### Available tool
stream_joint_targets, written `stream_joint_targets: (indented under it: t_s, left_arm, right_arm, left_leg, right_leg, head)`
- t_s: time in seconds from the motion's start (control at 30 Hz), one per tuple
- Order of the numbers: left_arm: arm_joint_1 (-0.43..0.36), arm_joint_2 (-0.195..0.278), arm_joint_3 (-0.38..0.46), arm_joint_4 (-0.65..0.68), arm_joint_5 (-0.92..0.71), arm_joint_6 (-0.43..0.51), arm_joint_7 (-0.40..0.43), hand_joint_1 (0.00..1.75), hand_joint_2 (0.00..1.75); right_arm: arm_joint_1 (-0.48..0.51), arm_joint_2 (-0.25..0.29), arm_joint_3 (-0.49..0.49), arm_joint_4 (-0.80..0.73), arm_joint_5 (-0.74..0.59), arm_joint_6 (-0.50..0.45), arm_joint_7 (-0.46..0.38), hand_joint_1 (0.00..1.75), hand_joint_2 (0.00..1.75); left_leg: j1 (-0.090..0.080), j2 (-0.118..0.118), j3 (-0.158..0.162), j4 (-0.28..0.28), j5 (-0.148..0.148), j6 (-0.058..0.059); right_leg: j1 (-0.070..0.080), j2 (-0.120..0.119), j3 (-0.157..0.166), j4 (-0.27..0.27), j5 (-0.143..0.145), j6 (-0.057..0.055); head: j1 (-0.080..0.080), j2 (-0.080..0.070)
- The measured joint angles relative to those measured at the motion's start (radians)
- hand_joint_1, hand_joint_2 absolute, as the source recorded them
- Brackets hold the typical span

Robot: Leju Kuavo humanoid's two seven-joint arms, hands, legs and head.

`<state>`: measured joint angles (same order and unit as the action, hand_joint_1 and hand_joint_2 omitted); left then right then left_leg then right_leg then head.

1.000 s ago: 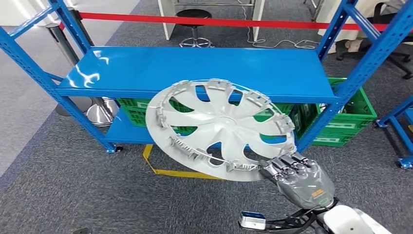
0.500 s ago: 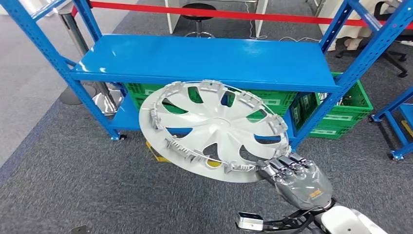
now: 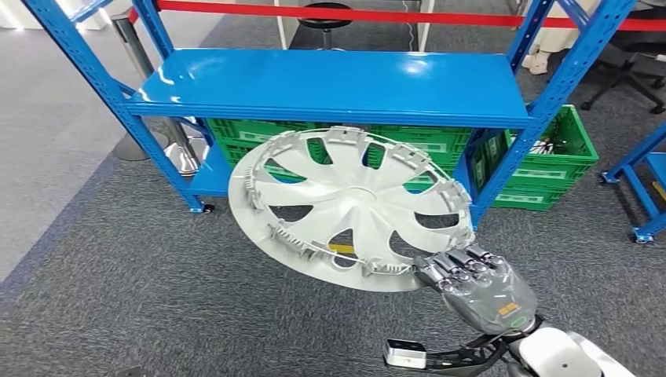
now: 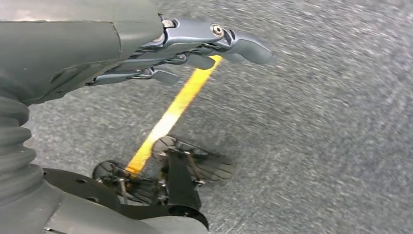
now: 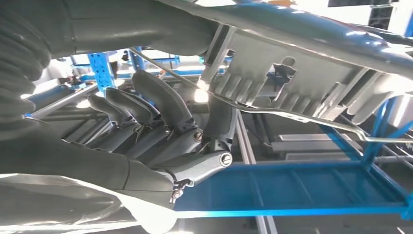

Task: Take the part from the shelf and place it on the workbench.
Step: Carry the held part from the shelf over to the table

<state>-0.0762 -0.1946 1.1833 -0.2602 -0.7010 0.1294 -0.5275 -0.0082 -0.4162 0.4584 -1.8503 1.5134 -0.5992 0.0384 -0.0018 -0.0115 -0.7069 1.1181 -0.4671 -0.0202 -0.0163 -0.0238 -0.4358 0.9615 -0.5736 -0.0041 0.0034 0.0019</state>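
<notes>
In front of the glossy blue steel shelf (image 3: 330,82), over speckled grey carpet (image 3: 118,298), the round silver plastic hubcap (image 3: 349,208), spoked with a ribbed, clip-lined rim, hangs tilted in the air. The right hand (image 3: 475,283) clamps its near edge. The left hand (image 4: 160,48) hangs over a yellow floor stripe (image 4: 170,114), fingers apart, holding nothing.

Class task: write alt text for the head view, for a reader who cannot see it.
The robot's right hand holds a large silver plastic wheel cover by its rim, tilted, in front of a blue metal shelf rack. Green plastic crates sit on the lower shelf above grey carpet, with a red barrier tape behind.
</notes>
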Motion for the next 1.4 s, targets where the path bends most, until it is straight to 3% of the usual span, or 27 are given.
stream_joint_targets:
  t_s: [0.07, 0.1, 0.13, 0.2, 0.27, 0.33, 0.4, 0.47, 0.53, 0.6, 0.63, 0.7, 0.73, 0.77, 0.83, 0.9, 0.97, 1.03, 1.1, 1.13, 1.2, 1.27, 1.3, 1.33, 1.4]
  left_arm:
    - [0.001, 0.000, 0.000, 0.000, 0.000, -0.001, 0.002, 0.00, 1.75]
    - [0.002, 0.000, 0.000, 0.000, -0.001, -0.003, 0.003, 0.00, 1.75]
    - [0.002, 0.001, 0.000, 0.000, -0.001, -0.005, 0.005, 0.00, 1.75]
    - [0.004, 0.003, 0.000, 0.000, -0.002, -0.007, 0.008, 0.00, 1.75]
    - [0.005, 0.006, 0.000, 0.000, -0.002, -0.008, 0.010, 0.00, 1.75]
    - [0.005, 0.008, 0.000, 0.000, -0.003, -0.008, 0.011, 0.00, 1.75]
    - [0.006, 0.009, 0.000, 0.000, -0.004, -0.005, 0.012, 0.00, 1.75]
    - [0.005, 0.010, 0.000, 0.000, -0.004, 0.000, 0.012, 0.00, 1.75]
    - [0.004, 0.008, 0.000, 0.000, -0.003, 0.004, 0.014, 0.00, 1.75]
    - [0.004, 0.007, 0.001, 0.000, -0.002, 0.007, 0.016, 0.00, 1.75]
    - [0.005, 0.007, 0.001, 0.000, -0.002, 0.008, 0.017, 0.00, 1.75]
    - [0.007, 0.007, 0.002, 0.000, -0.001, 0.010, 0.017, 0.00, 1.75]
    - [0.007, 0.007, 0.003, 0.000, -0.001, 0.010, 0.017, 0.00, 1.75]
    - [0.005, 0.007, 0.004, 0.000, -0.001, 0.010, 0.018, 0.00, 1.75]
    - [0.005, 0.008, 0.008, 0.000, -0.001, 0.011, 0.018, 0.00, 1.75]
    - [0.010, 0.008, 0.012, 0.000, 0.000, 0.012, 0.019, 0.00, 1.75]
    - [0.016, 0.009, 0.015, 0.000, 0.002, 0.013, 0.018, 0.00, 1.75]
    - [0.016, 0.008, 0.018, 0.000, 0.006, 0.014, 0.017, 0.00, 1.75]
    - [0.015, 0.009, 0.020, 0.000, 0.009, 0.014, 0.018, 0.00, 1.75]
    - [0.016, 0.010, 0.021, 0.000, 0.010, 0.014, 0.018, 0.00, 1.75]
    - [0.018, 0.014, 0.024, 0.000, 0.011, 0.014, 0.019, 0.00, 1.75]
    - [0.018, 0.018, 0.026, 0.000, 0.015, 0.012, 0.020, 0.00, 1.75]
    - [0.017, 0.019, 0.027, 0.000, 0.017, 0.011, 0.020, 0.00, 1.75]
    - [0.016, 0.021, 0.028, 0.000, 0.019, 0.010, 0.020, 0.00, 1.75]
    - [0.018, 0.026, 0.035, 0.000, 0.022, 0.009, 0.020, 0.00, 1.75]
  right_arm:
    - [-0.003, 0.000, 0.003, 0.001, 0.000, 0.000, 0.000, 1.75, 1.75]
    - [-0.004, 0.000, 0.004, 0.002, 0.001, 0.001, 0.000, 1.75, 1.75]
    - [-0.006, 0.000, 0.006, 0.003, 0.001, 0.001, 0.000, 1.75, 1.75]
    - [-0.008, 0.000, 0.010, 0.004, 0.002, 0.001, 0.000, 1.75, 1.75]
    - [-0.011, 0.000, 0.014, 0.005, 0.002, 0.001, 0.001, 1.75, 1.75]
    - [-0.014, 0.000, 0.019, 0.007, 0.002, 0.001, 0.001, 1.75, 1.75]
    - [-0.020, 0.000, 0.023, 0.008, -0.001, 0.001, 0.002, 1.75, 1.75]
    - [-0.027, 0.000, 0.027, 0.010, -0.005, 0.000, 0.002, 1.75, 1.75]
    - [-0.029, 0.000, 0.033, 0.014, -0.010, 0.000, 0.002, 1.75, 1.75]
    - [-0.030, 0.000, 0.040, 0.021, -0.014, 0.001, 0.002, 1.75, 1.75]
    - [-0.030, 0.000, 0.042, 0.024, -0.015, 0.002, 0.001, 1.75, 1.75]
    - [-0.032, 0.000, 0.046, 0.030, -0.016, 0.002, 0.001, 1.75, 1.75]
    - [-0.034, 0.000, 0.048, 0.033, -0.017, 0.002, 0.001, 1.75, 1.75]
    - [-0.037, 0.000, 0.050, 0.035, -0.018, 0.002, 0.001, 1.75, 1.75]
    - [-0.045, 0.000, 0.054, 0.039, -0.022, 0.002, 0.000, 1.75, 1.75]
    - [-0.052, 0.000, 0.059, 0.041, -0.025, 0.002, -0.002, 1.75, 1.75]
    - [-0.058, 0.001, 0.065, 0.044, -0.026, 0.002, -0.004, 1.75, 1.75]
    - [-0.063, 0.005, 0.071, 0.050, -0.027, 0.002, -0.006, 1.75, 1.75]
    - [-0.073, 0.010, 0.080, 0.058, -0.027, 0.003, -0.007, 1.75, 1.75]
    - [-0.079, 0.014, 0.085, 0.063, -0.028, 0.003, -0.008, 1.75, 1.75]
    - [-0.091, 0.023, 0.094, 0.072, -0.029, 0.003, -0.009, 1.75, 1.75]
    - [-0.104, 0.031, 0.102, 0.079, -0.030, 0.003, -0.012, 1.75, 1.75]
    - [-0.111, 0.035, 0.106, 0.083, -0.031, 0.003, -0.014, 1.75, 1.75]
    - [-0.118, 0.038, 0.111, 0.086, -0.032, 0.004, -0.016, 1.75, 1.75]
    - [-0.133, 0.047, 0.122, 0.094, -0.033, 0.005, -0.020, 1.75, 1.75]
  left_leg:
    - [0.002, 0.001, -0.023, 0.124, -0.073, -0.007]
    - [0.002, 0.002, -0.023, 0.160, -0.082, -0.007]
    - [0.002, 0.005, -0.009, 0.160, -0.072, -0.005]
    - [-0.002, 0.022, 0.057, 0.059, -0.018, 0.008]
    - [-0.013, 0.059, 0.112, -0.040, 0.013, 0.029]
    - [-0.023, 0.073, 0.120, -0.066, 0.012, 0.043]
    - [-0.020, 0.053, 0.121, -0.088, 0.011, 0.052]
    - [-0.011, 0.032, 0.125, -0.112, 0.013, 0.064]
    - [-0.009, 0.010, 0.120, -0.116, 0.019, 0.070]
    - [-0.008, -0.015, 0.117, -0.115, 0.021, 0.070]
    - [-0.008, -0.028, 0.117, -0.113, 0.022, 0.069]
    - [-0.006, -0.055, 0.115, -0.105, 0.021, 0.065]
    - [-0.006, -0.068, 0.111, -0.099, 0.021, 0.061]
    - [-0.007, -0.081, 0.103, -0.091, 0.021, 0.056]
    - [-0.005, -0.103, 0.081, -0.081, 0.030, 0.041]
    - [-0.003, -0.116, 0.066, -0.077, 0.037, 0.027]
    - [-0.005, -0.080, 0.048, -0.042, 0.014, 0.015]
    - [-0.003, -0.024, 0.005, 0.060, -0.044, 0.004]
    - [0.003, -0.003, -0.035, 0.164, -0.085, -0.004]
    - [0.005, 0.001, -0.038, 0.178, -0.082, -0.006]
    - [0.008, 0.015, 0.009, 0.097, -0.030, -0.005]
    - [0.002, 0.054, 0.071, -0.025, 0.011, 0.001]
    - [-0.003, 0.069, 0.087, -0.062, 0.017, 0.008]
    - [-0.007, 0.074, 0.090, -0.074, 0.014, 0.014]
    - [-0.008, 0.055, 0.086, -0.080, 0.017, 0.031]
  right_leg:
    - [0.003, -0.017, -0.008, 0.002, 0.008, -0.002]
    - [0.004, -0.026, -0.010, 0.005, 0.010, -0.002]
    - [0.006, -0.035, -0.011, 0.008, 0.011, -0.002]
    - [0.010, -0.054, -0.010, 0.016, 0.009, 0.001]
    - [0.016, -0.073, -0.014, 0.022, 0.005, 0.007]
    - [0.020, -0.094, -0.017, 0.024, 0.004, 0.014]
    - [0.020, -0.100, -0.020, 0.027, -0.002, 0.022]
    - [0.017, -0.053, -0.048, 0.074, -0.037, 0.029]
    - [0.011, 0.005, -0.114, 0.200, -0.093, 0.034]
    - [0.007, 0.020, -0.174, 0.308, -0.114, 0.040]
    - [0.005, 0.022, -0.182, 0.312, -0.097, 0.042]
    - [0.000, 0.035, -0.152, 0.219, -0.018, 0.047]
    - [-0.004, 0.060, -0.130, 0.161, 0.014, 0.049]
    - [-0.008, 0.083, -0.110, 0.108, 0.032, 0.051]
    - [-0.010, 0.109, -0.097, 0.072, 0.030, 0.048]
    - [-0.010, 0.088, -0.096, 0.067, 0.032, 0.037]
    - [-0.013, 0.060, -0.095, 0.063, 0.038, 0.024]
    - [-0.012, 0.029, -0.094, 0.061, 0.040, 0.017]
    - [-0.010, -0.003, -0.094, 0.061, 0.039, 0.016]
    - [-0.010, -0.017, -0.094, 0.062, 0.039, 0.015]
    - [-0.010, -0.043, -0.093, 0.062, 0.038, 0.017]
    - [-0.006, -0.064, -0.092, 0.062, 0.035, 0.023]
    - [-0.003, -0.073, -0.091, 0.062, 0.034, 0.027]
    - [0.000, -0.082, -0.091, 0.061, 0.032, 0.032]
    - [0.000, -0.096, -0.087, 0.057, 0.030, 0.043]
  head:
    - [-0.001, 0.000]
    - [-0.001, 0.000]
    - [-0.001, 0.000]
    - [-0.001, 0.000]
    - [-0.001, 0.000]
    - [0.000, 0.000]
    - [0.000, 0.000]
    - [0.003, 0.000]
    - [0.007, 0.000]
    - [0.007, 0.000]
    - [0.007, 0.000]
    - [0.007, 0.000]
    - [0.007, 0.000]
    - [0.007, 0.000]
    - [0.006, 0.000]
    - [0.005, 0.000]
    - [-0.001, 0.000]
    - [-0.008, 0.000]
    - [-0.009, 0.000]
    - [-0.009, 0.000]
    - [-0.009, 0.000]
    - [-0.009, 0.000]
    - [-0.010, 0.000]
    - [-0.010, 0.000]
    - [-0.010, 0.000]
